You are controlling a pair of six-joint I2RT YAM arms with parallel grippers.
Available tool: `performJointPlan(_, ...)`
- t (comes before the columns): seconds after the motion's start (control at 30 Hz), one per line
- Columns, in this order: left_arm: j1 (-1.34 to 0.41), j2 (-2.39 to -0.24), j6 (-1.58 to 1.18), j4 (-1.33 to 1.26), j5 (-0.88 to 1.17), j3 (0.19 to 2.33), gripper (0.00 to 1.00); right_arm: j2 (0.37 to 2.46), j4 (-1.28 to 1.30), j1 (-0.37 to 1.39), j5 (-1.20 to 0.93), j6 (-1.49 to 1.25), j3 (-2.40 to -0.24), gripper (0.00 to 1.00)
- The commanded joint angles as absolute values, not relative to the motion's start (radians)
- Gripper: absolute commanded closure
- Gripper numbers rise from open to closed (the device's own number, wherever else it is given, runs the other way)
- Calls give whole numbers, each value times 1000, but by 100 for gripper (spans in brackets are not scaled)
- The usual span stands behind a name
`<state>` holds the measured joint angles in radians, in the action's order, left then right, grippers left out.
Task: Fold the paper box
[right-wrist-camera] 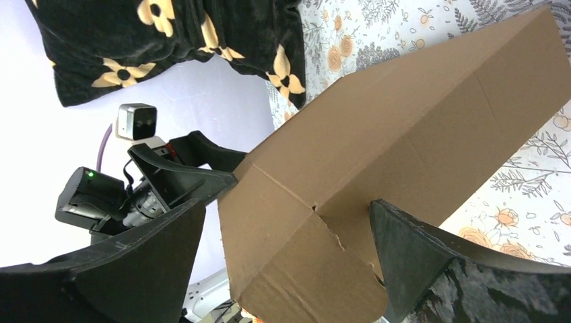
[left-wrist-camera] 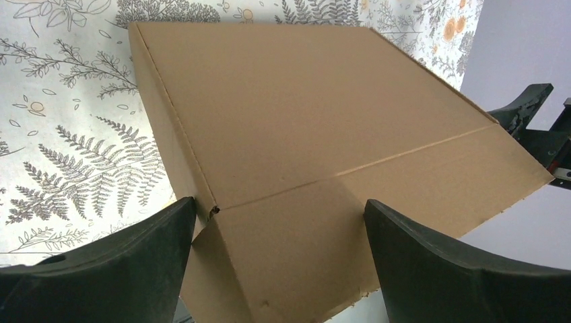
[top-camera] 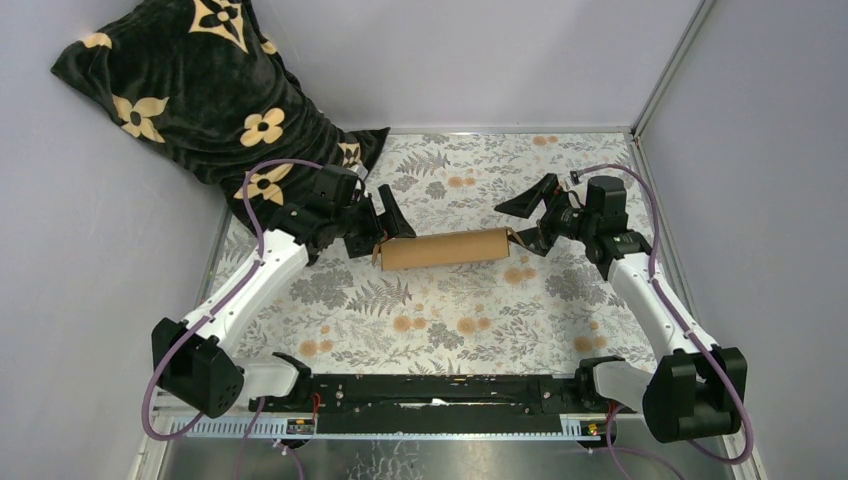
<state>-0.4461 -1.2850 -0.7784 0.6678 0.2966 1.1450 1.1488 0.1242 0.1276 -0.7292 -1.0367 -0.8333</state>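
While the paper box (top-camera: 445, 249) sits between them, left jaws and right jaws stand wide apart.

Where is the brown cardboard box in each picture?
Top external: the paper box is in the middle.
Left wrist: the paper box fills the centre.
Right wrist: the paper box slants across the right.
Shared landmark: the flowery table cover, seen in all three.
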Motion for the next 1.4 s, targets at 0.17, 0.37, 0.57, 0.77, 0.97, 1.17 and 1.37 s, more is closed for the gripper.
performJointPlan(0.17,-437,-1340,-828,569,515,1211,1,1194,-33,158,-941,-1173,-841,0)
performJointPlan(0.37,-412,-1363,-834,567,553,1257,2,1210,-67,158,-940,-1206,-850,0)
performJointPlan(0.57,-382,-1361,-848,566,582,1301,2,1213,-72,157,-943,-1219,-870,0)
performJointPlan(0.77,-356,-1362,-878,565,611,1317,2,1213,-88,144,-959,-1240,-863,0)
performJointPlan(0.97,-338,-1370,-913,558,616,1297,2,1212,-127,123,-974,-1279,-840,0)
performJointPlan(1.17,-335,-1369,-933,546,619,1285,2,1203,-145,107,-989,-1305,-817,0)
performJointPlan(1.37,-329,-1381,-943,534,626,1279,2,1191,-192,93,-992,-1342,-759,0)
